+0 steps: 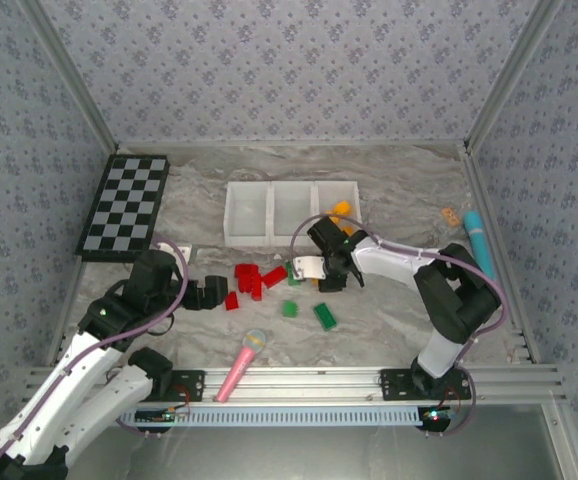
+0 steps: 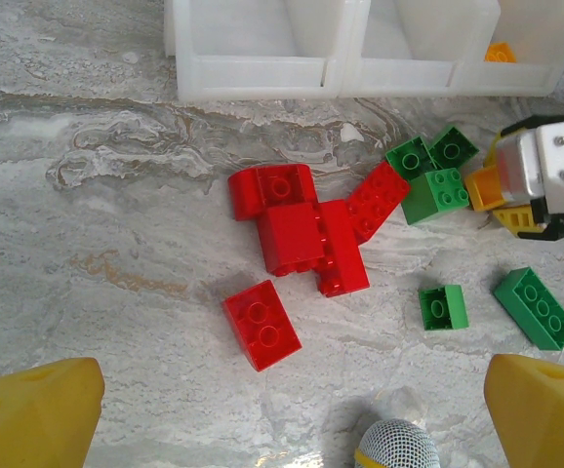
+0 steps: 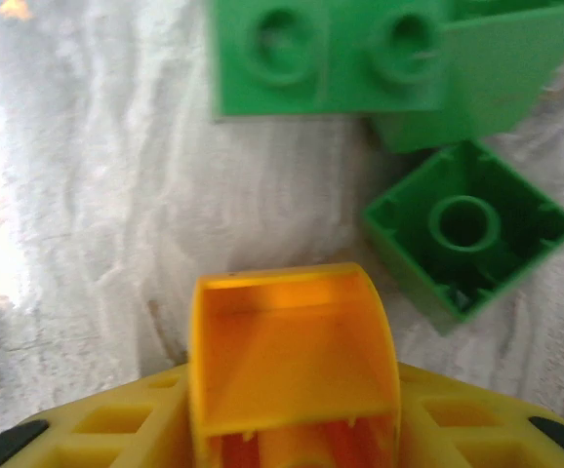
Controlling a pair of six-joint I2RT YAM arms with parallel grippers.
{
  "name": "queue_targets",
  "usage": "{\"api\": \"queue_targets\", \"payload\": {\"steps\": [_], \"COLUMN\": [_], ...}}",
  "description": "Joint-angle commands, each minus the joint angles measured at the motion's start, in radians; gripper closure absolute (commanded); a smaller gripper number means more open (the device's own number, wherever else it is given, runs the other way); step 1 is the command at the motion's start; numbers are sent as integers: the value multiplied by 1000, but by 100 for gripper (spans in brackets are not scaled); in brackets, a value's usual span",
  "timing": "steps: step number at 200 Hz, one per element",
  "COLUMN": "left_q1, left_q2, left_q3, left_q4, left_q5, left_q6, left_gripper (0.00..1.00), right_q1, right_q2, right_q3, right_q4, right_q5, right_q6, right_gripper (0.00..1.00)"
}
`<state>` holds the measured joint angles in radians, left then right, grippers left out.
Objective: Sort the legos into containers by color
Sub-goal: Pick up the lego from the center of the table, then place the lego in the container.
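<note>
Three joined white containers (image 1: 249,242) (image 2: 262,76) stand in a row at mid-table; the right one holds an orange lego (image 1: 341,210) (image 2: 500,52). Red legos (image 1: 254,278) (image 2: 302,229) cluster in front of them, and one red brick (image 2: 262,325) lies apart. Green legos (image 2: 435,195) (image 3: 331,58) lie to their right, with two more (image 1: 289,308) (image 1: 325,317) nearer the front. My right gripper (image 1: 321,268) (image 3: 292,429) is down among the green bricks, shut on an orange lego (image 3: 292,351) (image 2: 484,188). My left gripper (image 1: 214,293) (image 2: 282,419) hovers open just left of the red cluster, holding nothing.
A pink microphone toy (image 1: 241,365) (image 2: 394,448) lies near the front rail. A checkerboard (image 1: 127,205) sits at the far left. A teal object (image 1: 481,243) and a small orange bit (image 1: 450,216) lie by the right wall.
</note>
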<state>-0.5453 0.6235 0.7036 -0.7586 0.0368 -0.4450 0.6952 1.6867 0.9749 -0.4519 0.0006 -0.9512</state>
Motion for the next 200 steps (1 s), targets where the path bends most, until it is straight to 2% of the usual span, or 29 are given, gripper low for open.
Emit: {"api": "queue_targets", "payload": {"steps": [1,36,54,68,99,130,148,200], "left_q1": [-6,-7,-7,-7,-7,-7,-7,-21], "left_q2": [-4,-8,-11,-12,-11,-13,-16,-22], "left_q3": [14,14,12,13,12,14,13,13], "left_q4": [6,5,6,6,5,5,5,5], "left_q5": [8,8,8,9,8,9,9,2], "left_q6": [16,17,17,17,17,17,16,15], "left_gripper": [0,0,0,0,0,0,0,0], "right_q1": [15,27,27,17,-49,-86,-122,-244], "right_q2": [-48,-121,-190,-251,-322,-262,-184,31], "right_q3": [-42,-94,-108,-98,-15,138,259,485], "right_q4": [6,49,68,72,112,97,80,-1], "right_q5": [39,112,108,66,68,107,144,109], "right_q6": [-4,26,44,77,188,249,347,613], "right_gripper": [64,74,78,78,76,77,76,74]}}
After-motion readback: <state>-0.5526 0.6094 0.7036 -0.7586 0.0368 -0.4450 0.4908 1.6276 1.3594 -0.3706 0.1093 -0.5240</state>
